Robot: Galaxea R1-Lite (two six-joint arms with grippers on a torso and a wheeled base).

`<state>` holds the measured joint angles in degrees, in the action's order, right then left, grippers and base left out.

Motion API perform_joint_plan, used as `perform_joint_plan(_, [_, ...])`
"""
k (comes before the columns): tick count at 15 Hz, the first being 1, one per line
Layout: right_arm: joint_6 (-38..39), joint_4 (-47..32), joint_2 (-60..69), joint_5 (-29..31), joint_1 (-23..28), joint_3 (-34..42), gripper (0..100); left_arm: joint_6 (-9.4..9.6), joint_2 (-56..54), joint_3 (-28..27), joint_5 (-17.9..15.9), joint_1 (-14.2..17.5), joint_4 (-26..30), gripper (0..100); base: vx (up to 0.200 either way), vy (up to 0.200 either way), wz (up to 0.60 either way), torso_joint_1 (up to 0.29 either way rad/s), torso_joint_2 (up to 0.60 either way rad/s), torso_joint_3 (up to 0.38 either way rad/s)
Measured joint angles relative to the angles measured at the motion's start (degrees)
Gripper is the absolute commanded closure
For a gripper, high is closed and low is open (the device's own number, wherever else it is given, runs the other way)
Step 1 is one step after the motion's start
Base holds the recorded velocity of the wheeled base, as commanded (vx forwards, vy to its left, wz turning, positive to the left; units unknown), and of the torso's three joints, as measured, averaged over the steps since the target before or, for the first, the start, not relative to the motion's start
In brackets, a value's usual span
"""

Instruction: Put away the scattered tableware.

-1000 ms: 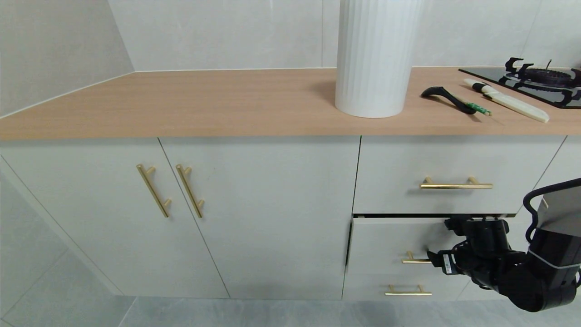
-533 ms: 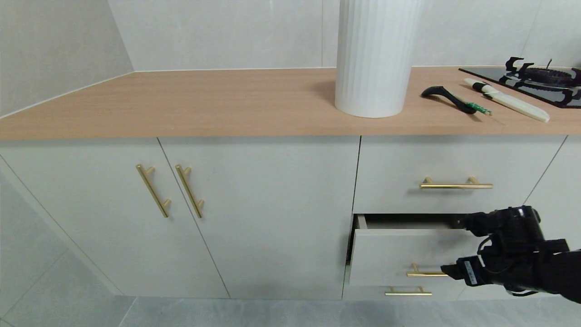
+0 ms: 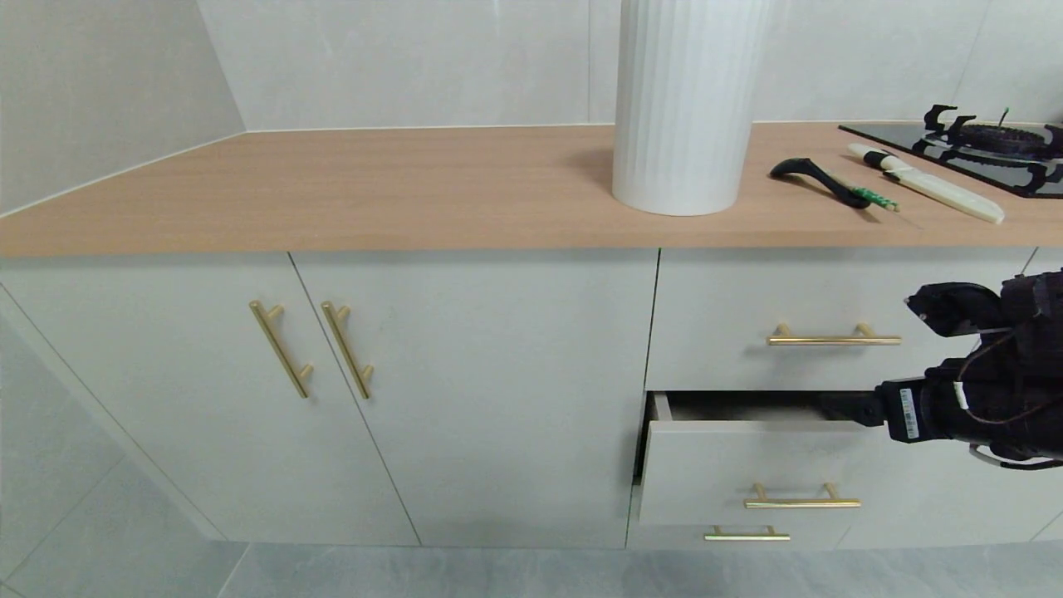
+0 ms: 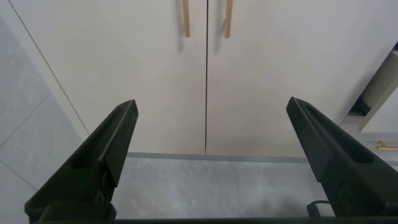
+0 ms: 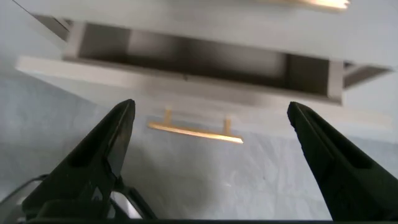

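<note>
Black right gripper (image 3: 872,353), three o'clock: jaws wide apart, empty, near part-open drawer (image 3: 731,465); left gripper (image 4: 211,162) likewise spread, empty.

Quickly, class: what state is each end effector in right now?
Left end effector: open, holding nothing.
Right end effector: open, holding nothing.

Wooden countertop (image 3: 374,191) — white vase (image 3: 681,108), black spoon (image 3: 818,180), pale knife (image 3: 938,187)

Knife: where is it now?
Head view: knife lies at the right end of the counter, between the black spoon and the hob.
</note>
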<state>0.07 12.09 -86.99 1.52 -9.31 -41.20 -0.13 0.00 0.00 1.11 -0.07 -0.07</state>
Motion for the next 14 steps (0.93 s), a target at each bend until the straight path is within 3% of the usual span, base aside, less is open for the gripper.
perform_joint_plan(3, [0.63,2.88,-4.94,0.04,-1.43,-1.02,0,0.02,0.00,0.00,-0.02,-0.02,0.00,0,0.000,0.000,0.00,0.000,0.00,0.000])
perform_joint_plan(7, [3.01,12.57,-12.81,3.15,-2.84,-0.85,0,0.00,0.00,0.00,0.00,-0.02,0.00,0,0.000,0.000,0.00,0.000,0.00,0.000])
perform_joint_plan(14, [3.43,19.46,-18.82,5.28,-3.56,0.02,0,0.00,0.00,-0.02,0.00,-0.02,0.00,0,0.000,0.000,0.00,0.000,0.00,0.000])
